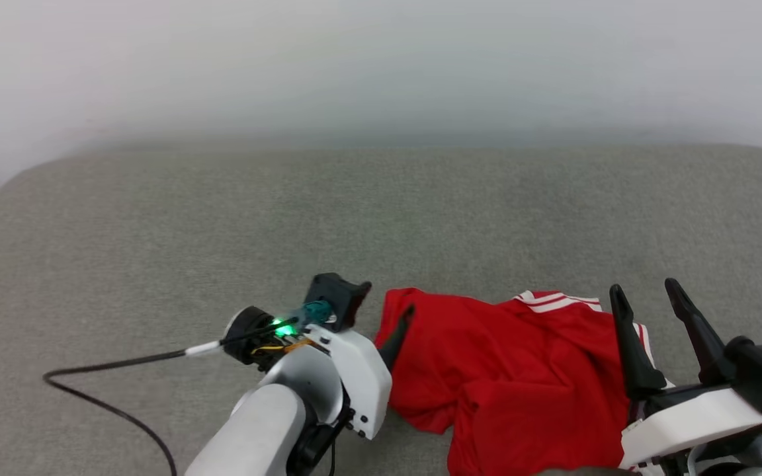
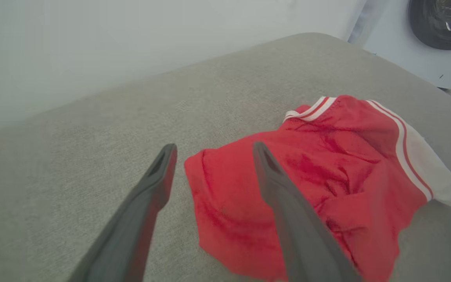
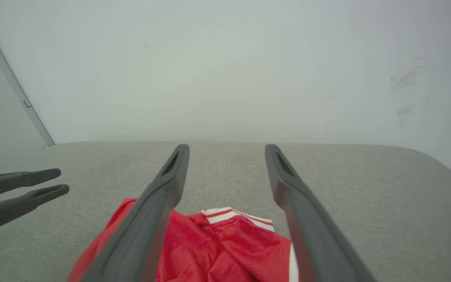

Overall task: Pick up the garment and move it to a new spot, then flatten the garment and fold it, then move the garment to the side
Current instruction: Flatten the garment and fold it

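- The garment is seen lying crumpled at the near edge of the grey fabric surface, right of that edge's middle. It is red, with red-white striped trim turned toward the far edge.
- The left pincer is held wide apart and empty over the garment's left end. Neither finger touches the cloth.
- The right pincer is also spread wide and holds nothing. Its fingers are raised over the garment's right end.
- A black cable is looped from the left wrist across the near left part of the surface, well apart from the garment. A green light is lit on that wrist.
- Nothing is seen lying between either pincer and the cloth. The far half of the surface is backed by a pale wall.
- In the left wrist view, the left pincer is shown with one finger over bare fabric and the other over the garment. A white sleeve is revealed there, and a dark round object beyond the surface's corner.
- In the right wrist view, the garment is framed between the fingers of the right pincer. The left pincer is seen from the side, and faint marks are shown on the wall.
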Robot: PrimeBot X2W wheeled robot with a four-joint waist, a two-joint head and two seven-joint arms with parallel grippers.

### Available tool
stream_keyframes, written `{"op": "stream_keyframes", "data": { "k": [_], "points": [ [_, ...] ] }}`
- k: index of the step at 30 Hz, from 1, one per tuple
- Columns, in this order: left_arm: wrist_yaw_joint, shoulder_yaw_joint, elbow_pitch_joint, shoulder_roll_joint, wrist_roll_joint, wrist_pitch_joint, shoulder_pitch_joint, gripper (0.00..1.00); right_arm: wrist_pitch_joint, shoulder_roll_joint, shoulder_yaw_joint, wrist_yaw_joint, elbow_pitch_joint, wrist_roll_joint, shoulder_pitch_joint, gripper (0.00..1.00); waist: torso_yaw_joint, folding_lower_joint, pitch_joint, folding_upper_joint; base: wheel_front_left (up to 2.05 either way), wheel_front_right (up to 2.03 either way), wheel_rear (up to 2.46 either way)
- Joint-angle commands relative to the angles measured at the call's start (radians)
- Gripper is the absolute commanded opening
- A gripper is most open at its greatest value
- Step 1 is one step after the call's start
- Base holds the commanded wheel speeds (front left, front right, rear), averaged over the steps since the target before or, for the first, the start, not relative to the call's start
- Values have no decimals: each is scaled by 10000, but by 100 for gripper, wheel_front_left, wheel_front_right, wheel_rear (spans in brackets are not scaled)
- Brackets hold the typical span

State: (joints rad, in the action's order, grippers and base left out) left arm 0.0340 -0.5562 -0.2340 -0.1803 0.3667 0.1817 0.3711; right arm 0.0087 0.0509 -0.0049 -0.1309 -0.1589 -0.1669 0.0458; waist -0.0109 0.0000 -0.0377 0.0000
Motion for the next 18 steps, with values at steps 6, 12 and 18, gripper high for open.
{"op": "stream_keyframes", "data": {
  "k": [6, 12, 18],
  "points": [
    [741, -1065, -1531, -221, 222, 2242, 1041, 100, -177, -11, 331, 3, -156, 168, -509, 100, 1115, 0, -1262, 0, 0, 0, 0],
    [943, -2069, -2358, -568, 753, 4231, 1321, 73, -278, -10, 324, 3, -62, 68, -607, 100, 1268, 0, -1577, 0, 0, 0, 0],
    [974, -2704, -2284, -922, 1281, 4777, 1564, 0, -317, -11, 373, 3, 19, -82, -685, 100, 1291, 0, -1641, 0, 0, 0, 0]
  ]
}}
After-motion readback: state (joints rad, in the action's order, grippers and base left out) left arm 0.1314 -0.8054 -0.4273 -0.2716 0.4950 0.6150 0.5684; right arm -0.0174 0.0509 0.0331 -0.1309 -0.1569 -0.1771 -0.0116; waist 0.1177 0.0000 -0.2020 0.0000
